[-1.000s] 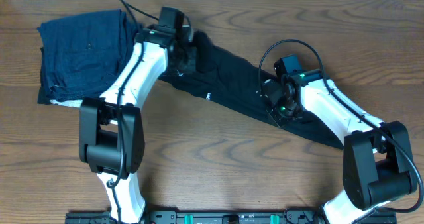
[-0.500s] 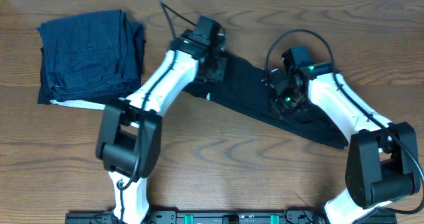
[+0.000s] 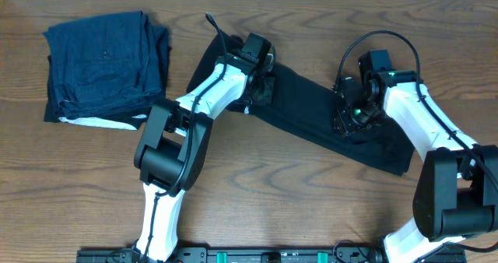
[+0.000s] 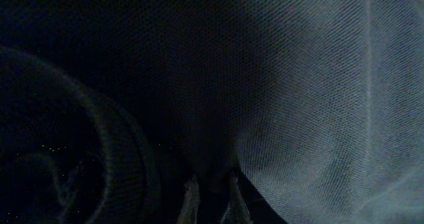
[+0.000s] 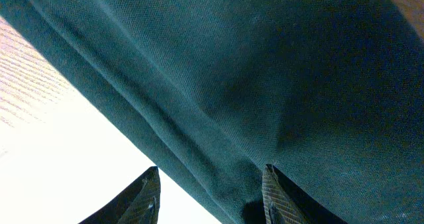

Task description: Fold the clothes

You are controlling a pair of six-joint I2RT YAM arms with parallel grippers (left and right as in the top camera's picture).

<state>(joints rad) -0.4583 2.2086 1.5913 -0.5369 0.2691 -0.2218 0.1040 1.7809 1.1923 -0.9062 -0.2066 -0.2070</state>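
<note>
The black T-shirt (image 3: 307, 111) lies banded from far centre to right, its left end pinched in the narrow left gripper (image 4: 211, 196), apparently to draw a fold, while the right gripper (image 5: 211, 187) gapes astride its edge.

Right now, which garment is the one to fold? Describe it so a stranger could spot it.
On the wooden table, look from the middle toward the right. The black T-shirt lies there as a long diagonal band, unlike the squared navy stack at far left.

White-and-black left arm (image 3: 208, 89) stretches forward, left gripper (image 4: 212, 201) seemingly pinched on the thin black T-shirt (image 4: 305, 85); right gripper (image 5: 211, 197) stands parted.
</note>
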